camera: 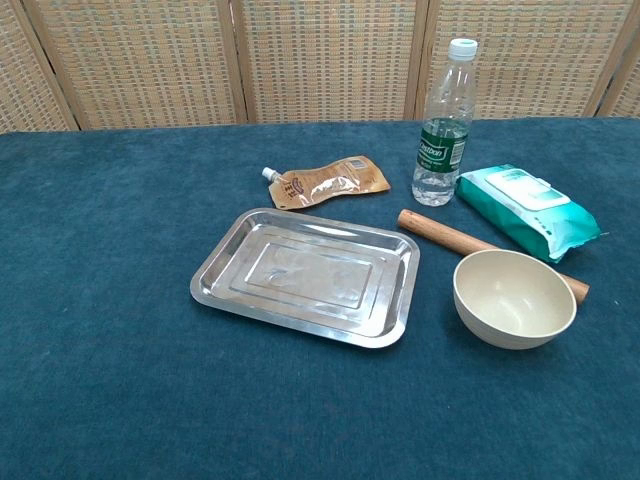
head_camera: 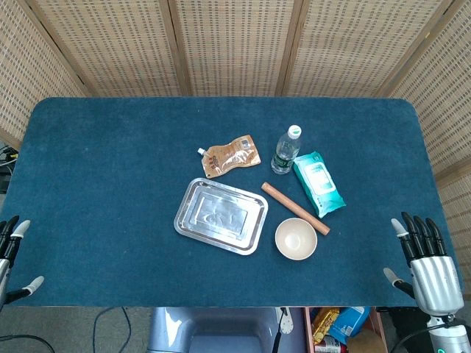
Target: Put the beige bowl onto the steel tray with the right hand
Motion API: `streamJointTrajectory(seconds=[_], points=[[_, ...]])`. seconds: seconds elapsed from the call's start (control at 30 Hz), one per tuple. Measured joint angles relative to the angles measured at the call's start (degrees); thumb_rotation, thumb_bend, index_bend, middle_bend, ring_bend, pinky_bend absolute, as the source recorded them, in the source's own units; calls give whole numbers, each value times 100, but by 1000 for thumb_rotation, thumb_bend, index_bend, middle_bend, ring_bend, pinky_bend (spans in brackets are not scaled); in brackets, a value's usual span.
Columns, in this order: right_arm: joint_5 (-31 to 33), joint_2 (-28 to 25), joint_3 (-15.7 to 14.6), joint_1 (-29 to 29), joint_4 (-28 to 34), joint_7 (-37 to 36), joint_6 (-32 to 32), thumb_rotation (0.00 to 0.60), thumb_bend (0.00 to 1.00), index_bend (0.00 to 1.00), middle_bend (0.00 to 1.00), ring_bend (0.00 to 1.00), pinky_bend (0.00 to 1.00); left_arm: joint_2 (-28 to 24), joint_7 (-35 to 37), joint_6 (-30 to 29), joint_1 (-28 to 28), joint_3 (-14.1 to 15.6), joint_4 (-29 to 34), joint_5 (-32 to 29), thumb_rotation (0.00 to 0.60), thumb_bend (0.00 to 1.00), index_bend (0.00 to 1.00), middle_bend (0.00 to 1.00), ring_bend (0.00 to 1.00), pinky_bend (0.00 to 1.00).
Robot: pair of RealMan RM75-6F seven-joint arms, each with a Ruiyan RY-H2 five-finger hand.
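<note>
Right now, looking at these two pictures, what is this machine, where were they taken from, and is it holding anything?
It is a two-armed robot with humanlike hands. One picture looks down from its head, the other forward from its chest. The left hand and right hand wait at the table's near edge, fingers apart, holding nothing. On the blue table lie a steel tray, a beige bowl beside it, a wooden stick, a water bottle, a pack of wipes and a brown pouch.

Head view looks steeply down over the whole table [head_camera: 88,184]; chest view sits low, nearer, sharing its middle.
</note>
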State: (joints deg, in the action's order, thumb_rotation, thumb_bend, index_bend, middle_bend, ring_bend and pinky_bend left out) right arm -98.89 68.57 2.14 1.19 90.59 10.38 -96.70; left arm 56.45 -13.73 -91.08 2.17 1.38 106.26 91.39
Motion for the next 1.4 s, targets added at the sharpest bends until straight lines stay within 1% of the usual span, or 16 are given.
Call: streamJointTrajectory(seconds=[0.17, 0.3, 0.43, 0.57, 0.63, 0.67, 0.73, 0.87, 1.0, 1.07, 1.1, 1.17, 1.23, 1.3, 1.33, 1.4], points=[[-8, -65, -86, 41, 70, -28, 209, 600, 0, 0, 0, 0, 0, 1, 9, -3, 3, 5, 0, 20, 600, 0, 0, 0, 0, 0], [-148, -116, -185, 162, 78, -190, 425, 600, 0, 0, 0, 0, 0, 10, 7, 14, -10, -22, -8, -28, 600, 0, 0, 0, 0, 0], [-361, -116, -295, 444, 19, -462, 875, 600, 0, 7, 0, 0, 0, 49, -69, 92, -50, -51, -12, -97, 600, 0, 0, 0, 0, 0], [-560, -2, -365, 919, -89, -634, 1602, 600, 0, 79, 0, 0, 0, 114, -182, 165, -90, -90, -22, -208, 600, 0, 0, 0, 0, 0], [-624, 110, -373, 1130, -156, -579, 1924, 600, 0, 141, 0, 0, 0, 144, -225, 193, -108, -116, -32, -273, 600, 0, 0, 0, 0, 0], [-665, 242, -371, 1290, -230, -462, 2160, 600, 0, 161, 0, 0, 0, 157, -243, 208, -116, -126, -37, -302, 600, 0, 0, 0, 0, 0], [-677, 393, -361, 1419, -312, -303, 2361, 600, 0, 199, 0, 0, 0, 185, -298, 258, -140, -143, -48, -359, 600, 0, 0, 0, 0, 0], [-592, 868, -301, 1720, -615, 58, 2817, 600, 6, 239, 0, 0, 0, 219, -345, 322, -177, -170, -67, -455, 600, 0, 0, 0, 0, 0], [-392, 1189, -225, 1908, -906, 136, 3020, 600, 59, 250, 0, 0, 0, 227, -349, 359, -203, -196, -76, -529, 600, 0, 0, 0, 0, 0], [-302, 1290, -200, 1962, -1000, 140, 3102, 600, 102, 263, 0, 0, 0, 230, -347, 380, -216, -206, -84, -561, 600, 0, 0, 0, 0, 0], [-257, 1337, -189, 1991, -1042, 144, 3139, 600, 139, 281, 0, 0, 0, 230, -346, 393, -224, -211, -85, -578, 600, 0, 0, 0, 0, 0], [-175, 1421, -169, 2049, -1126, 160, 3202, 600, 212, 344, 0, 0, 0, 230, -345, 400, -230, -215, -88, -597, 600, 0, 0, 0, 0, 0], [-127, 1481, -162, 2082, -1183, 160, 3237, 600, 294, 453, 0, 0, 0, 230, -340, 398, -233, -220, -91, -610, 600, 0, 0, 0, 0, 0], [-85, 1537, -164, 2115, -1236, 141, 3265, 600, 356, 515, 0, 0, 0, 228, -331, 397, -235, -224, -89, -620, 600, 0, 0, 0, 0, 0], [-67, 1559, -167, 2127, -1257, 135, 3275, 600, 391, 537, 0, 0, 0, 227, -328, 398, -237, -225, -89, -625, 600, 0, 0, 0, 0, 0], [-43, 1606, -179, 2153, -1302, 130, 3284, 600, 426, 564, 0, 0, 0, 226, -327, 404, -241, -226, -92, -637, 600, 0, 0, 0, 0, 0]])
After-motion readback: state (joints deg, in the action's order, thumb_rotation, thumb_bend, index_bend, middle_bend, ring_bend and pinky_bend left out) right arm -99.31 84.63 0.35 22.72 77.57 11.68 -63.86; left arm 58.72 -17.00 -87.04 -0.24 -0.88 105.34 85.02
